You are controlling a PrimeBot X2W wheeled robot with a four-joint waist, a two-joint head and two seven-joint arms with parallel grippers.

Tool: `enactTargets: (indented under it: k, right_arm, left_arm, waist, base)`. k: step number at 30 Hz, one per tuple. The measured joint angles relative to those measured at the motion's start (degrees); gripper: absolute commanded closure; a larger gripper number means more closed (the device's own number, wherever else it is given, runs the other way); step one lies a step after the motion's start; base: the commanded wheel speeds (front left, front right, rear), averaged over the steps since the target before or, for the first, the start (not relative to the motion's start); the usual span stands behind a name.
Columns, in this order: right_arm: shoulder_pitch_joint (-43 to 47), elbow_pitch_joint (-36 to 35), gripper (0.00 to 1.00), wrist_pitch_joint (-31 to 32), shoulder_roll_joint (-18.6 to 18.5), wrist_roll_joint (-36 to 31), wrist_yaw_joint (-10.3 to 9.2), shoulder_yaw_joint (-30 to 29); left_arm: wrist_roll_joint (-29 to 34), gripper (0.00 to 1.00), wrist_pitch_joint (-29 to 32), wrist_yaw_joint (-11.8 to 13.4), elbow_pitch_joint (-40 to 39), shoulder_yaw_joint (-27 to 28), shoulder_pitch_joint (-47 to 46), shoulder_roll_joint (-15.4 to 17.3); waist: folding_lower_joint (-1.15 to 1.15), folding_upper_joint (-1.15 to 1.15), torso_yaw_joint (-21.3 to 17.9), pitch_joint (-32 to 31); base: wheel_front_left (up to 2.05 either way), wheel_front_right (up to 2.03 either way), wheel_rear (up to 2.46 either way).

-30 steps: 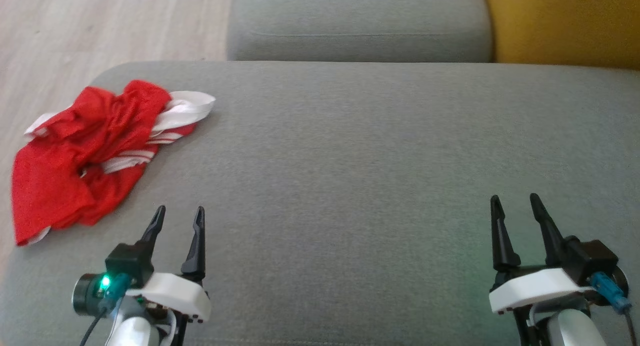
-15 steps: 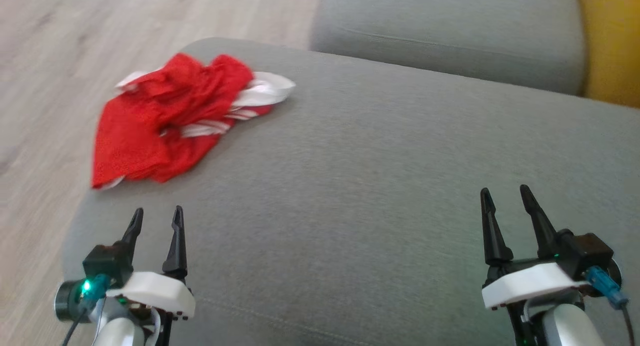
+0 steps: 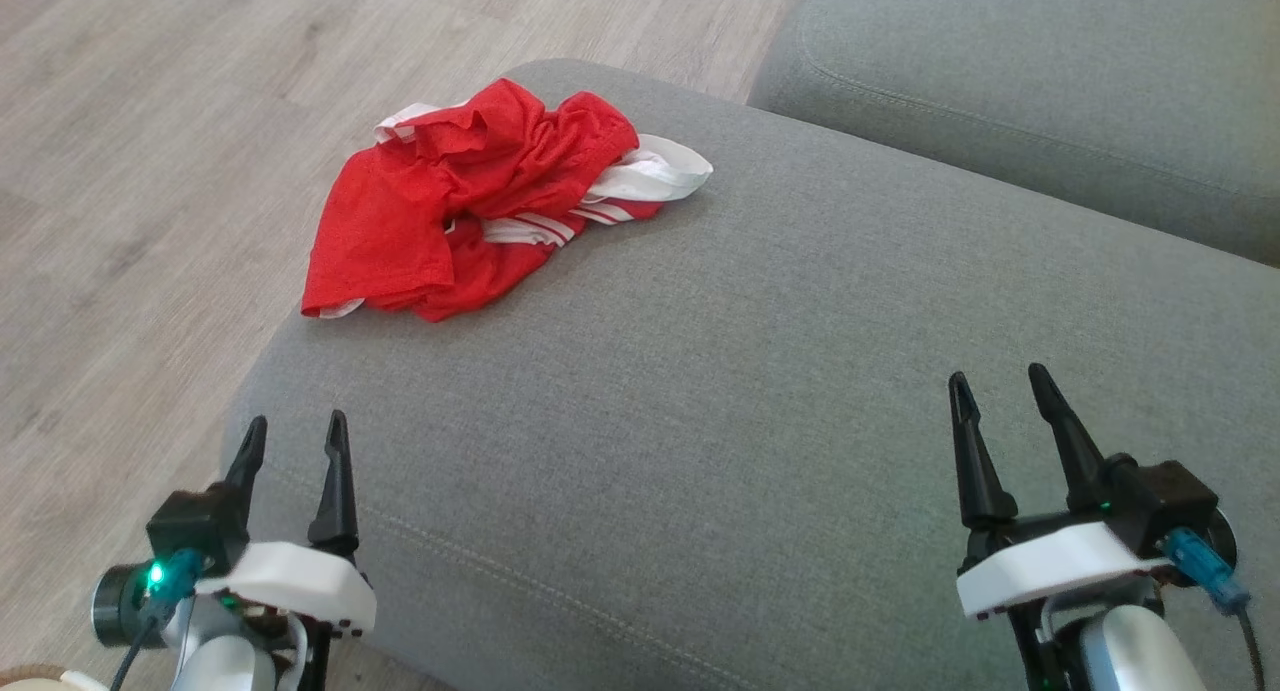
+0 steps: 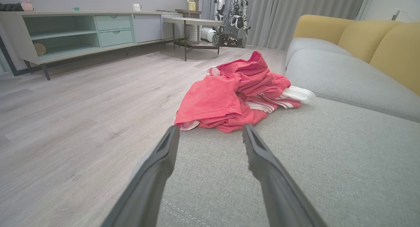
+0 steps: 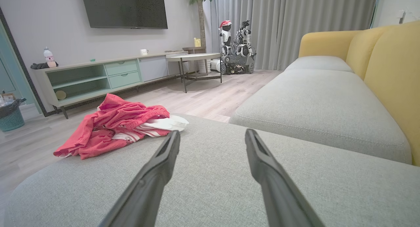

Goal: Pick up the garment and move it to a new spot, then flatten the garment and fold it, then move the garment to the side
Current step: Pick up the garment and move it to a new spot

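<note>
Black tapered fingers [image 3: 336, 481], white housings [image 3: 290, 583], green light [image 3: 155, 574], blue plug [image 3: 1200, 566]

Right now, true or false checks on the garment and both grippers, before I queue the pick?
1. The red garment lies near a corner of the grey cushion. True.
2. The left gripper and the right gripper are both open and hold nothing. True.
3. The left gripper touches the garment. False: it is apart from it, with bare cushion between them.
4. The garment is folded flat. False: it is crumpled in a heap, white striped trim showing.
</note>
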Motion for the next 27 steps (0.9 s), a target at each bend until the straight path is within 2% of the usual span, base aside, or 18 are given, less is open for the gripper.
enactTargets:
  k: [20,27]
  right_arm:
    - [1.24,-0.57,0.0,0.44,0.0,-0.04,0.0,0.1]
    - [0.85,-2.27,0.0,1.86,0.0,-1.51,0.0,0.09]
  left_arm:
    - [0.02,0.0,0.0,-0.02,-0.04,0.53,0.0,-0.24]
    - [0.01,0.0,0.0,-0.02,-0.27,1.56,-1.05,-0.54]
  waist:
    - [0.0,0.0,-0.02,0.26]
    - [0.0,0.0,-0.57,2.78]
  base:
    - [0.0,0.0,0.0]
    - [0.0,0.0,0.0]
